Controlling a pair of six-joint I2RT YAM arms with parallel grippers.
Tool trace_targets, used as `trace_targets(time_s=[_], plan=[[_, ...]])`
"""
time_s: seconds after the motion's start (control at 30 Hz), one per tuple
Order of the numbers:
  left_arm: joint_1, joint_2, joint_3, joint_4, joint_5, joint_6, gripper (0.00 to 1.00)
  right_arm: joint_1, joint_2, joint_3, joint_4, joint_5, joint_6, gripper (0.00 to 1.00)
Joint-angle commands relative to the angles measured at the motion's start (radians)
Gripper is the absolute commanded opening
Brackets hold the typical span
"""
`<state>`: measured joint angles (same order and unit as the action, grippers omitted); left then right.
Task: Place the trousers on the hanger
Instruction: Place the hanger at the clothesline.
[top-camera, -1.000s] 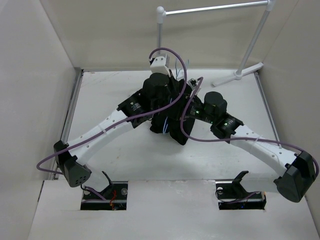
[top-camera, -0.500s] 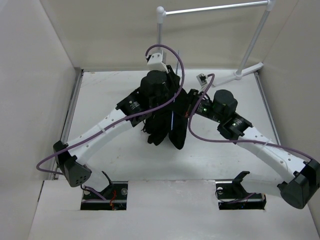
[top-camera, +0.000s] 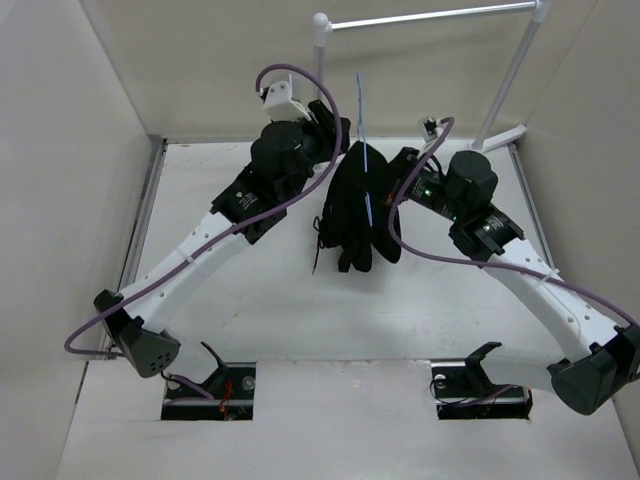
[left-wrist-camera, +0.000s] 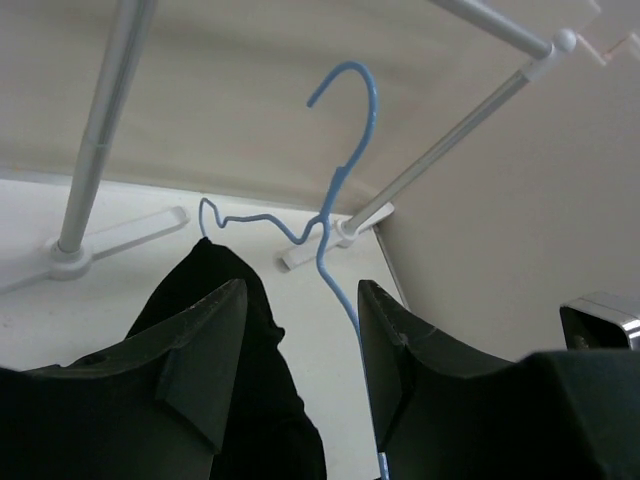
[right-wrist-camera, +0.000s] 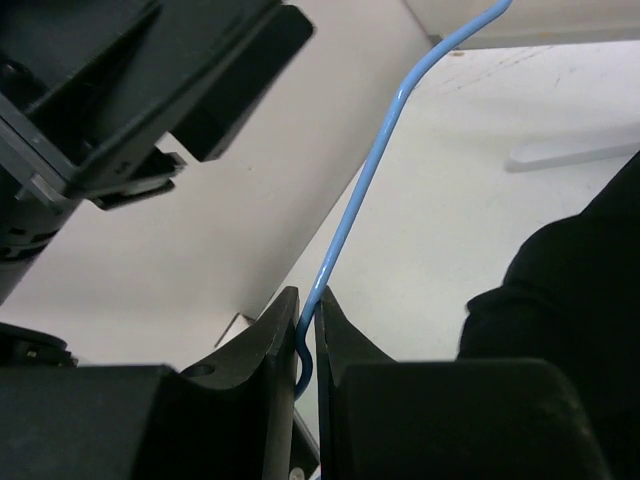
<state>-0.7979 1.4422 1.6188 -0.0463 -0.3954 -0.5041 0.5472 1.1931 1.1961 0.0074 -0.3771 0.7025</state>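
The black trousers (top-camera: 355, 212) hang folded over the thin blue hanger (top-camera: 366, 160), whose hook (top-camera: 358, 85) points up toward the back wall. My right gripper (right-wrist-camera: 306, 318) is shut on the hanger's wire (right-wrist-camera: 365, 180), with the trousers (right-wrist-camera: 570, 300) to its right. In the top view the right gripper (top-camera: 400, 168) sits at the hanger's right side. My left gripper (left-wrist-camera: 300, 330) is open, just left of the hanger (left-wrist-camera: 345, 150); the wire runs close by its right finger and the trousers (left-wrist-camera: 215, 300) lie behind its left finger. In the top view the left gripper (top-camera: 336, 133) is beside the hanger's top.
A white tubular rail stand (top-camera: 430, 16) rises at the back right, its foot (top-camera: 475, 153) on the table near the right wall. In the left wrist view one post (left-wrist-camera: 100, 140) stands left and the rail (left-wrist-camera: 500, 30) crosses above. Side walls close in the table.
Both arms moved toward the back and lifted the hanger with the trousers. The left gripper opened and let go. The right gripper shut on the hanger's wire.
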Motion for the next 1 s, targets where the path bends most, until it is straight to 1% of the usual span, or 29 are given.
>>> trace_targets(time_s=[0.0, 0.1, 0.2, 0.43, 0.53, 0.63, 0.8, 0.97], plan=[[0.033, -0.081, 0.049, 0.054, 0.018, -0.019, 0.46, -0.023, -0.009, 0.085, 0.130, 0.003, -0.049, 0.00], [0.070, -0.111, 0.036, 0.040, 0.027, -0.034, 0.46, -0.072, 0.002, 0.140, 0.140, -0.014, -0.067, 0.00], [0.107, -0.144, -0.012, 0.004, 0.047, -0.065, 0.46, -0.144, 0.026, 0.216, 0.125, -0.032, -0.089, 0.00], [0.212, -0.195, -0.271, -0.108, 0.130, -0.201, 0.46, -0.321, 0.097, 0.370, 0.103, -0.049, -0.112, 0.00], [0.246, -0.204, -0.376, -0.118, 0.176, -0.238, 0.47, -0.388, 0.140, 0.430, 0.092, -0.049, -0.115, 0.00], [0.277, -0.212, -0.450, -0.103, 0.208, -0.254, 0.48, -0.450, 0.203, 0.502, 0.086, -0.063, -0.117, 0.00], [0.318, -0.206, -0.491, -0.070, 0.253, -0.254, 0.49, -0.517, 0.313, 0.606, 0.065, -0.089, -0.113, 0.00], [0.341, -0.190, -0.510, -0.055, 0.267, -0.249, 0.49, -0.550, 0.398, 0.671, 0.062, -0.121, -0.107, 0.00]])
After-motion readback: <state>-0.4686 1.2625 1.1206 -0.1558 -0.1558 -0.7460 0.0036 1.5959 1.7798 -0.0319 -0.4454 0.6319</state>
